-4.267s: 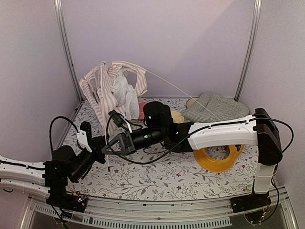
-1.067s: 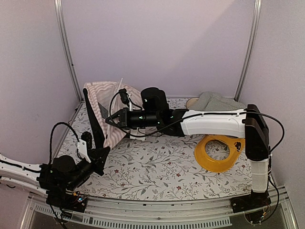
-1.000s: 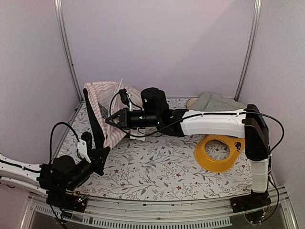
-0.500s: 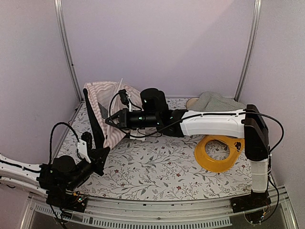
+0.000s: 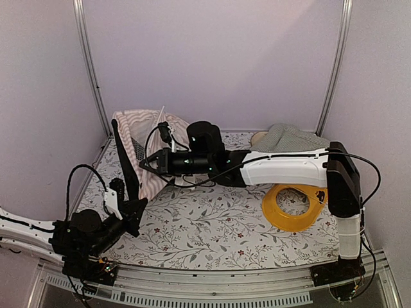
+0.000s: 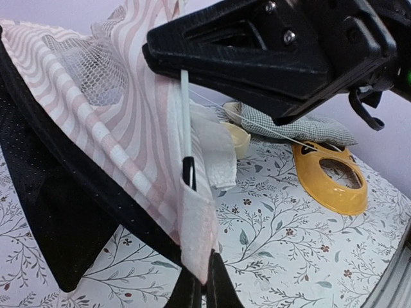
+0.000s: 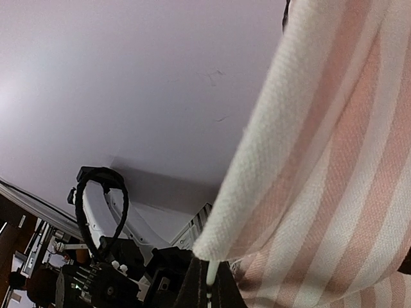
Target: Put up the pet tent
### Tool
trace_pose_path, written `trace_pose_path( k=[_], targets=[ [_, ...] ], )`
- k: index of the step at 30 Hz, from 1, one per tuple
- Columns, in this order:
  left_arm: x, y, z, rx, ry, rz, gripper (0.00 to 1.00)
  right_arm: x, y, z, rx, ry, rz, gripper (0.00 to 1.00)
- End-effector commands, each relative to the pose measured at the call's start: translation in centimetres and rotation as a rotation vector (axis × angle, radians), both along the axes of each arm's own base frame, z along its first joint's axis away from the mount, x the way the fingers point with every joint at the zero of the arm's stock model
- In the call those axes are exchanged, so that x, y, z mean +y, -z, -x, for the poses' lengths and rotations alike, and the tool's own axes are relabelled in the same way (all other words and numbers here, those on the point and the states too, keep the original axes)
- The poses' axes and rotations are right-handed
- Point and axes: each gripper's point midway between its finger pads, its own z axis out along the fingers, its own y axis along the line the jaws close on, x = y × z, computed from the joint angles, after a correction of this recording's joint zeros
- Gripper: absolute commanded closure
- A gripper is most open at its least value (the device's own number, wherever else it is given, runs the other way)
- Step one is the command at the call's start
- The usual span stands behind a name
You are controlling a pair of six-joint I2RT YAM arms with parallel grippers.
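The pet tent (image 5: 144, 131), pink-and-white striped with a black base edge, stands slumped at the back left. My left gripper (image 5: 140, 204) is shut on its lower corner; in the left wrist view the gripper (image 6: 200, 292) pinches a pale fabric pocket (image 6: 196, 237) with a thin white pole (image 6: 185, 115) running into it. My right gripper (image 5: 144, 163) reaches across to the tent and is shut on that pole. The right wrist view has the gripper (image 7: 209, 292) clamped on the pole (image 7: 210, 273) just below the striped sleeve (image 7: 321, 160).
A yellow ring (image 5: 276, 215) lies on the floral cloth at the right. A green-and-white checked cushion (image 5: 289, 138) and a cream bowl (image 5: 259, 136) sit at the back right. Metal frame posts (image 5: 90, 64) and walls close in the back and sides.
Over four seconds the crumpled tent was pulled taut and my right gripper moved straight back at the left. In the last second the right arm edged slightly left.
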Motion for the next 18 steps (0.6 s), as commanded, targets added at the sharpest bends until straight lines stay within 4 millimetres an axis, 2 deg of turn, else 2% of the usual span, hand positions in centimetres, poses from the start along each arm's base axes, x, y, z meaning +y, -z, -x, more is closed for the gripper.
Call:
trace_pose_path(
  k=[1,11,18],
  targets=[
    [-1.2,1.7,1.6,0.024,0.115,-0.067,1.00,-1.2,-1.4,-5.1,-0.083,0.199,-0.051,1.00],
    [-0.7,1.0,1.2,0.017,0.098,-0.035,1.00,-1.6,1.1,-4.3,-0.061,0.205,0.003,1.00],
    [-0.8,1.0,1.2,0.020,0.101,-0.037,1.00,-1.8,1.4,-4.2,-0.064,0.204,0.016,1.00]
  ],
)
